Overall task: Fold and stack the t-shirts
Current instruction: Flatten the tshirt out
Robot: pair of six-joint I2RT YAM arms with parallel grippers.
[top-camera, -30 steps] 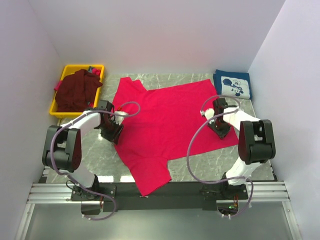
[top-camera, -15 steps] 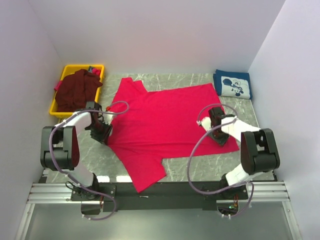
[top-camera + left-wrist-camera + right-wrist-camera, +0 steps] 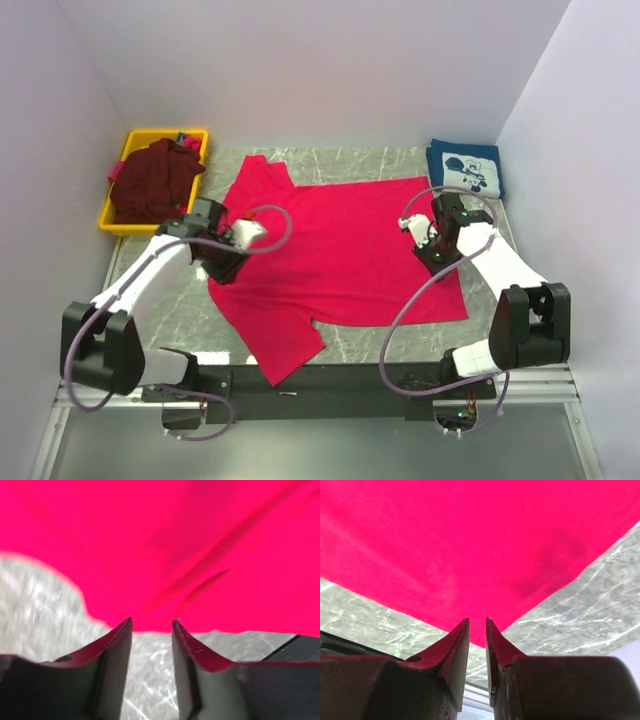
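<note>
Three t-shirts are in view. Largest item: the marble-patterned desk [image 3: 345, 159], walled in white on three sides. Spread across its middle lies the red t-shirt [image 3: 340, 250], unfolded and nearly flat, its body skewed, one sleeve towards the far left and the other hanging at the near edge.

Left arm [image 3: 150, 275] reaches to the shirt's left side; right arm [image 3: 500, 260] reaches to its right side.

Yellow bin [image 3: 150, 134] stands at the far left corner of the desk; the maroon t-shirt [image 3: 150, 180] lies crumpled in it, spilling over the rim. Navy t-shirt [image 3: 465, 172] with white print rests folded at the far right corner, apart from the red one.

Left gripper [image 3: 151, 624]: fingers stand apart, desk showing between them; the red cloth's edge lies at the tips, creases running towards them; whether the cloth is nipped cannot be told. Right gripper [image 3: 477, 621]: fingers drawn to a narrow slit, empty above the red shirt, whose hemmed edge comes to a point beyond the tips.
</note>
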